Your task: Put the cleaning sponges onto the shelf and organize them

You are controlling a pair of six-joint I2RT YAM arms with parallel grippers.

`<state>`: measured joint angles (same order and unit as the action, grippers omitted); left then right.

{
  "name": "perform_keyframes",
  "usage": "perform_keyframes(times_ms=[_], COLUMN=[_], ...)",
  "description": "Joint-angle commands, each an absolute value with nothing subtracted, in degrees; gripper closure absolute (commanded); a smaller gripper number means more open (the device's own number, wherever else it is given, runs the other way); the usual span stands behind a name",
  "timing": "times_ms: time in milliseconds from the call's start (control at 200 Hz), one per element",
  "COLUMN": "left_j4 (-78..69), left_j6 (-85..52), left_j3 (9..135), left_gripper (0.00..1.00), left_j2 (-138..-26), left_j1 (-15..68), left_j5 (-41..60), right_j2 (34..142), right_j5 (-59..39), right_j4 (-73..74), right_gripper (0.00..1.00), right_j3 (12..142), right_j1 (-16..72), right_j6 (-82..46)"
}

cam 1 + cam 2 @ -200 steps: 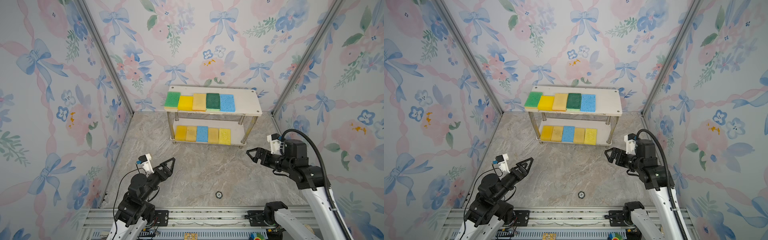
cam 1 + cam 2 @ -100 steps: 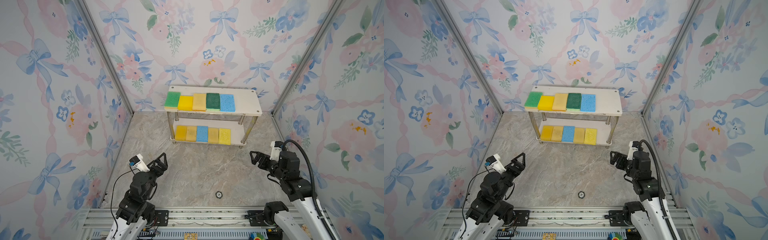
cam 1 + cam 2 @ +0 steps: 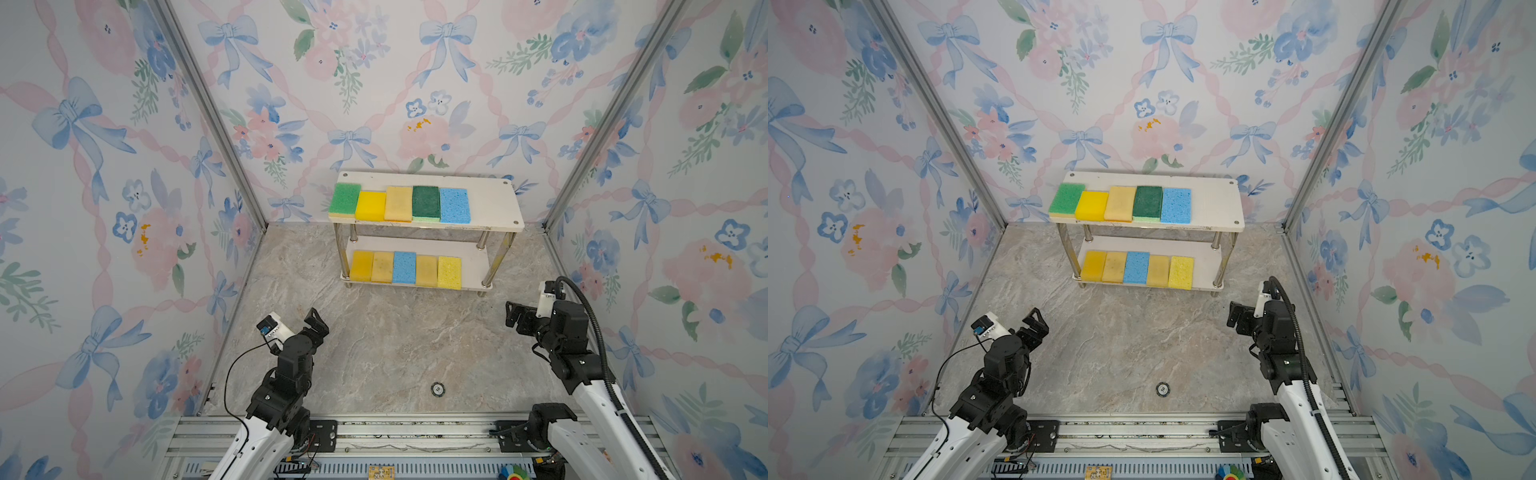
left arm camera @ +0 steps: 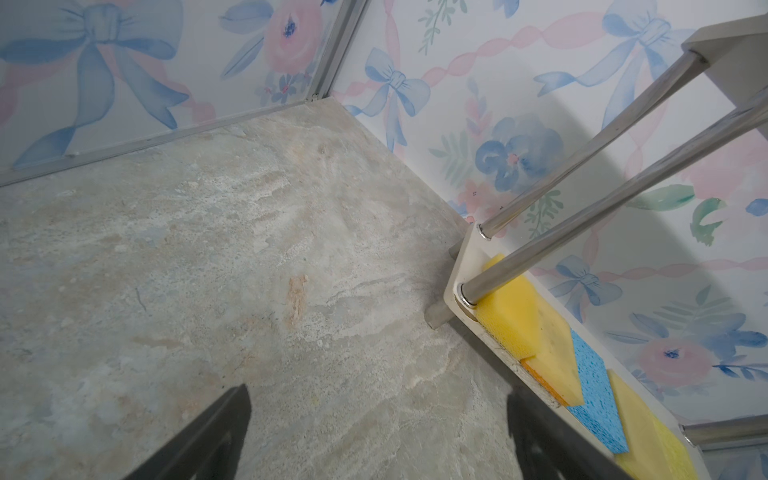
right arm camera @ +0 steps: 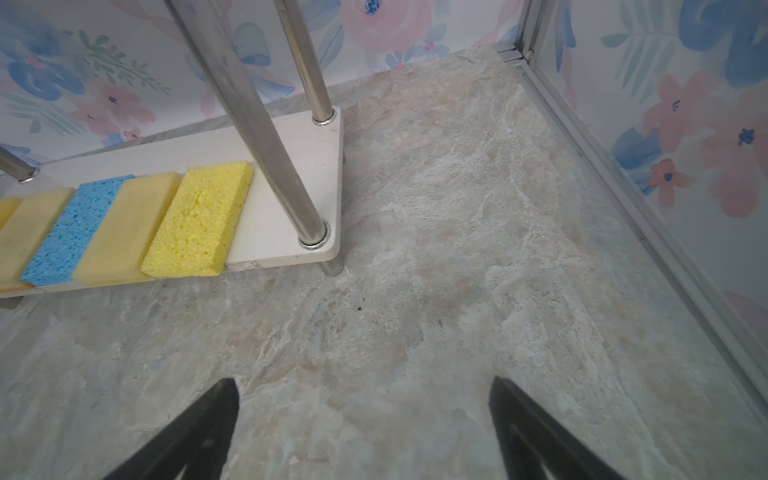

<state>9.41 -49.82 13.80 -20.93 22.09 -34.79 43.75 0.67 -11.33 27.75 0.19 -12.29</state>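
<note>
The shelf (image 3: 494, 203) (image 3: 1217, 203) stands against the back wall in both top views. Several cleaning sponges lie side by side on its top board: green (image 3: 345, 198), yellow (image 3: 370, 205), tan, dark green (image 3: 426, 202) and blue (image 3: 454, 205). Another row (image 3: 405, 268) (image 5: 195, 224) (image 4: 515, 320) fills the lower board. My left gripper (image 3: 316, 326) (image 4: 378, 395) hovers open and empty over bare floor at the front left. My right gripper (image 3: 515, 318) (image 5: 362, 381) is open and empty near the shelf's right legs.
A small round black-and-white disc (image 3: 437, 389) (image 3: 1162, 389) lies on the marble floor near the front rail (image 3: 374, 428). Floral walls with metal corner posts close in on three sides. The right end of both shelf boards is bare.
Both arms have folded lower. Both grippers stayed open. The sponges have not moved.
</note>
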Motion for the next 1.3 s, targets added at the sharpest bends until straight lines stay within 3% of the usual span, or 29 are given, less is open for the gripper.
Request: perform_keyframes(times_ms=[0, 320, 510, 645, 705, 1020, 1205, 1295], left_j4=[3.3, -14.0, -21.6, -22.1, -25.3, -52.5, -62.9, -76.5], left_j6=[-46.5, -32.7, -24.2, -24.8, -22.7, -10.5, -2.7, -1.0], left_j3=[12.5, 13.3, 14.7, 17.9, 18.1, 17.6, 16.0, 10.2], left_gripper=[0.02, 0.02, 0.02, 0.02, 0.02, 0.02, 0.02, 0.02], left_j2=[-23.2, -39.1, -50.8, -57.4, -59.6, -78.0, -83.8, -87.9], left_j1=[21.8, 21.5, 17.8, 11.2, 10.2, 8.3, 8.1, 7.3], left_j5=[-37.6, -40.3, -39.6, -33.6, -34.8, -25.0, -15.5, -9.2], right_j2=[49.0, 73.1, 85.3, 88.6, 89.2, 90.8, 87.9, 86.7], right_j5=[-0.6, 0.2, -1.0, -3.2, -2.5, -4.0, -4.7, -6.8], right_j4=[-1.9, 21.6, 23.5, 29.3, 25.4, 23.5, 31.8, 35.8], right_gripper=[0.03, 0.03, 0.03, 0.03, 0.03, 0.03, 0.03, 0.03], right_j3=[26.4, 28.4, 34.8, 35.3, 37.4, 39.4, 33.4, 30.6], right_j1=[-4.2, -6.1, -4.7, -3.5, -2.8, -1.7, -1.7, -2.3], right_j6=[-10.9, -10.7, -5.9, -4.9, -4.0, -2.2, -1.9, -2.0])
